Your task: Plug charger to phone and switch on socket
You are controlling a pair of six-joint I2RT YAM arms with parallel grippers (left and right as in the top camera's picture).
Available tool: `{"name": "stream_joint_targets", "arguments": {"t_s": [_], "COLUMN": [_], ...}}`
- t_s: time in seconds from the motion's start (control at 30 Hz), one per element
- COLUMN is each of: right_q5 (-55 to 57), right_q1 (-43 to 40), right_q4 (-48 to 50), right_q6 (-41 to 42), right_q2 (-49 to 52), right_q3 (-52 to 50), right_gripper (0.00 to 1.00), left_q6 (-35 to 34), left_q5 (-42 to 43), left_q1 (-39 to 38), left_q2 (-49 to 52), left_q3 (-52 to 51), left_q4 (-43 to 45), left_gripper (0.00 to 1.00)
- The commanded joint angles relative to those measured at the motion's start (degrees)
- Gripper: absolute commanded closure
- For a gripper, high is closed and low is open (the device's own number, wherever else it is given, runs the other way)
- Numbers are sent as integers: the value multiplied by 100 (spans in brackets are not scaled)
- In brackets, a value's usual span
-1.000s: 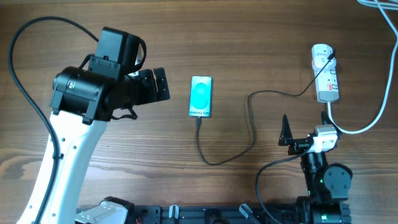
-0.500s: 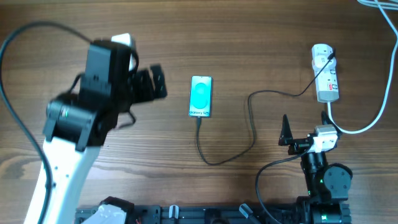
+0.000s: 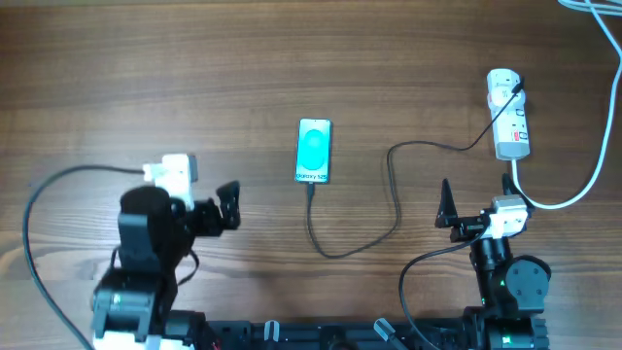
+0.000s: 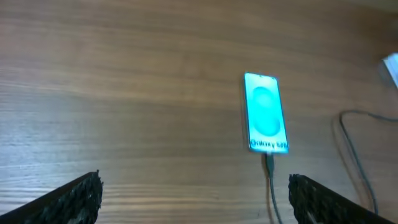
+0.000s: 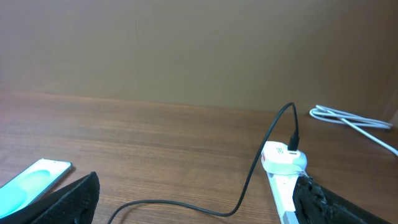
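Phone (image 3: 314, 151) mid-scene, charger (image 3: 310, 216) at its near end. Socket (image 3: 509, 122) far right, switch state unclear. Left tool (image 4: 194, 180) and right tool (image 5: 196, 183) both empty, jaws wide — reaching for the socket could snag the charger and yank it out.

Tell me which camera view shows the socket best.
Overhead: the whole socket lies in view, with its red markings, the black plug and the white lead. The right wrist view shows only its plug end, seen low and side-on. The left wrist view shows at most a blurred white sliver at its right edge.
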Motion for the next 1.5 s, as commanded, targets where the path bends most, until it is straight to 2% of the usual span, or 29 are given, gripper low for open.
{"name": "stream_joint_targets", "arguments": {"t_s": [0.0,0.17,0.33,0.53,0.7,0.83,1.0,1.03,1.1,1.27,1.47], "right_q5": [96,96,96,94,94,96,94,96,94,96,96], "right_q1": [-20,-20,-20,-20,-20,-20,-20,-20,-20,-20,-20], "right_q4": [11,11,11,11,11,11,11,11,11,11,11], "right_q6": [-76,-79,-76,-79,-79,-79,-76,-76,-76,-76,-76], "right_q2": [-52,-52,-52,-52,-52,-52,-52,-52,-52,-52,-52], "right_q3": [-4,-4,-4,-4,-4,-4,-2,-2,-2,-4,-4], "right_gripper": [0,0,0,0,0,0,0,0,0,0,0], "left_q6": [437,437,221,-94,-227,-236,-247,-225,306,1178,1279], "left_q5": [485,485,529,522,498,444,-927,-946,-501,-597,-658], "left_q1": [210,579,879,885,883,872,420,424,525,525,525], "left_q2": [-949,-2430,-3104,-3766,-3775,-3775,-3775,-3775,-3775,-3775,-3775], "left_q3": [-411,-1040,-1633,-2549,-3171,-3536,-3536,-3536,-3536,-3536,-3539], "left_q4": [-46,-57,203,1606,3029,3757,3403,3154,3145,3139,3136], "left_gripper": [0,0,0,0,0,0,0,0,0,0,0]}}
